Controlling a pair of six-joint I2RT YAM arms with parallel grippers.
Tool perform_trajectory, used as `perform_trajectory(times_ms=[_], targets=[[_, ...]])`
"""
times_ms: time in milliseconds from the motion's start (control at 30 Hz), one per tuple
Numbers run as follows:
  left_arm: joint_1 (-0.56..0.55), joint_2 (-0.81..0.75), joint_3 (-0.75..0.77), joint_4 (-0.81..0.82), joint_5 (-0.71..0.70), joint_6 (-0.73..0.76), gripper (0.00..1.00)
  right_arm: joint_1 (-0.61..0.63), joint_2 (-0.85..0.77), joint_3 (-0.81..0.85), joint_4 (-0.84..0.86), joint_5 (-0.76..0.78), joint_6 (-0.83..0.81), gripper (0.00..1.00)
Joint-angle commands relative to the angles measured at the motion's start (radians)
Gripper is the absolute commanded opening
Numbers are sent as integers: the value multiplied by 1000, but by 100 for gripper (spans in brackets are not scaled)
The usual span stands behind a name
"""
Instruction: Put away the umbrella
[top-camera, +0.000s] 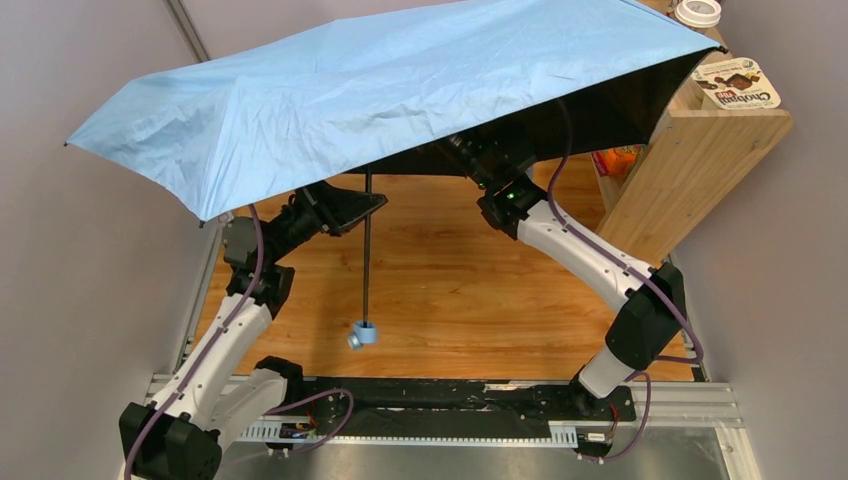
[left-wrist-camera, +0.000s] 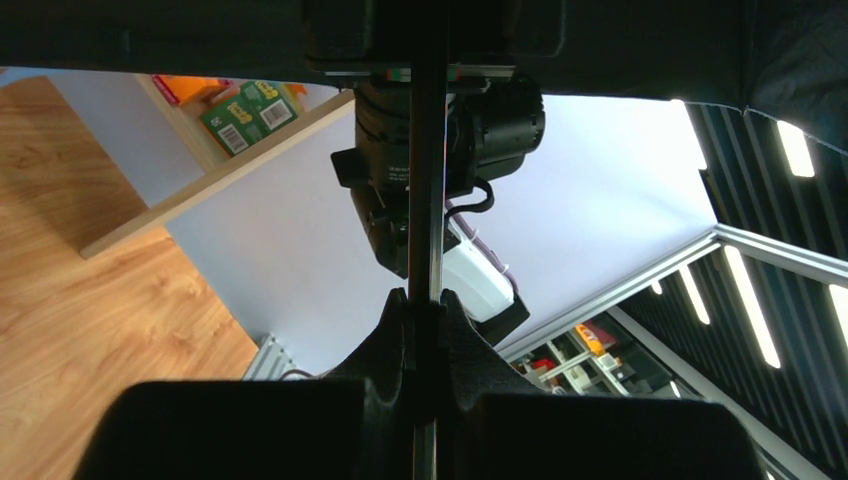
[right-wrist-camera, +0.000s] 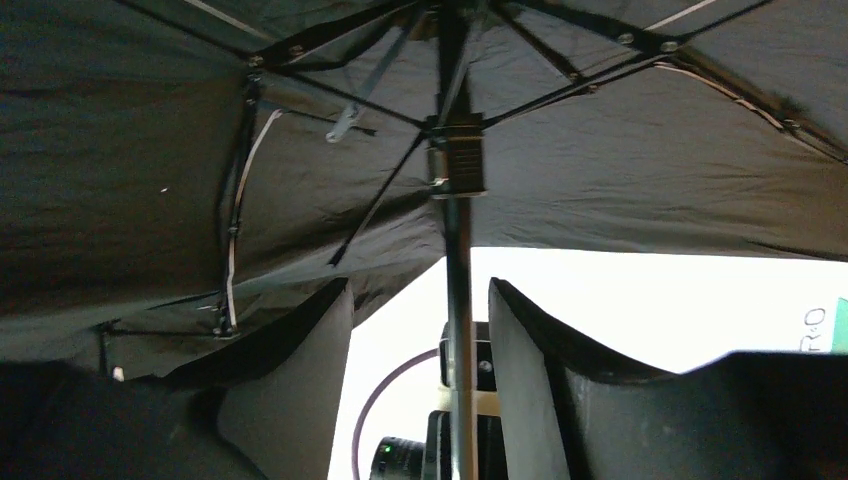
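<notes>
The umbrella (top-camera: 400, 80) is open, its sky-blue canopy held above the table and hiding my right gripper's fingers from above. Its dark shaft (top-camera: 367, 250) hangs down to the small light blue handle (top-camera: 363, 333). My left gripper (top-camera: 366, 205) is shut on the shaft just under the canopy; the left wrist view shows the shaft (left-wrist-camera: 427, 180) pinched between the fingertips (left-wrist-camera: 398, 312). My right gripper (right-wrist-camera: 420, 330) is open under the canopy, with the shaft (right-wrist-camera: 459, 330) passing between its fingers without clear contact. The runner (right-wrist-camera: 456, 155) and ribs sit above it.
A wooden shelf unit (top-camera: 690, 160) stands at the right, with a snack box (top-camera: 738, 85) and a white lid (top-camera: 697, 12) on top and packets inside. The canopy's right edge reaches over the shelf. The wooden tabletop (top-camera: 450, 290) lies below.
</notes>
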Motion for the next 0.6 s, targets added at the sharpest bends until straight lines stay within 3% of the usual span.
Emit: perform_trajectory(times_ms=[0,200,300,400,467,533,567], targets=[[-9,1,34,131,6,4,0,5,5,84,15,-28,26,55],[-9,-19,26,135,9,1,0,-1,120,268,-114,-28,7,49],[-9,-27,32,135,12,-1,0,-1,155,305,-109,-37,13,35],[-9,-25,40,135,21,-2,0,1,161,316,-128,-43,-5,33],[-9,-25,44,135,21,-4,0,2,129,273,-129,-42,-46,36],[-9,-24,44,135,23,4,0,4,65,190,-134,-13,-106,48],[-9,-22,43,128,23,8,0,4,37,135,-140,6,-131,50]])
